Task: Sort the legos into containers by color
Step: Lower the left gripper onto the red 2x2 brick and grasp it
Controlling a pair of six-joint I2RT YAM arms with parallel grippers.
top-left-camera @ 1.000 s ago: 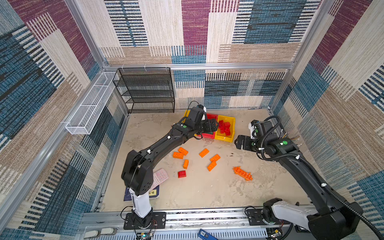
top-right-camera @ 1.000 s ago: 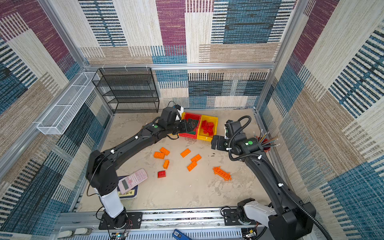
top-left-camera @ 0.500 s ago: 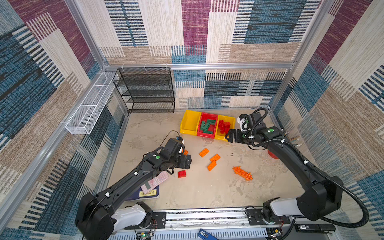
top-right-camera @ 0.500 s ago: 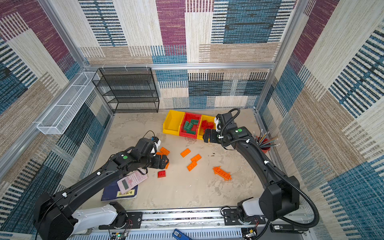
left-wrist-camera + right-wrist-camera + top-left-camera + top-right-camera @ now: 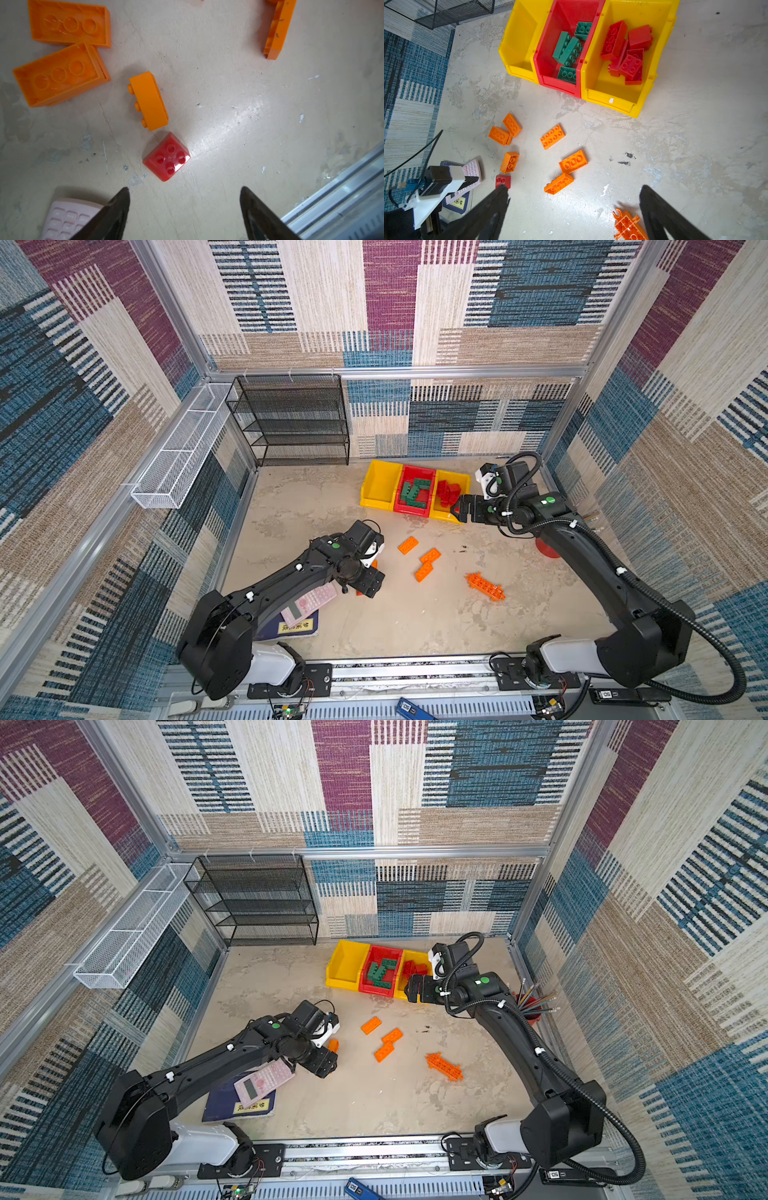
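Left claw (image 5: 184, 190): spread wide and empty. The tips hang low over the bench (image 5: 239, 87) and touch nothing. The small red brick (image 5: 166, 156) lies just ahead of the gap.
Right claw (image 5: 574, 188): spread fully and empty, in the air by the front corner of the right yellow bin (image 5: 623, 104).
Small red brick: studs up, left of bench centre, just beside a tipped orange brick (image 5: 148, 100).
Bins: three in a row at the bench's back edge, right of centre. They are the left yellow bin (image 5: 519, 41), the red bin (image 5: 558, 85) holding green bricks (image 5: 569, 49), and the right yellow bin holding red bricks (image 5: 631, 66).
Loose orange bricks (image 5: 552, 137): six lie mid-bench. The orange lattice piece (image 5: 485, 586) lies nearer the right front.
Pink calculator (image 5: 264, 1081): toward the front-left corner.
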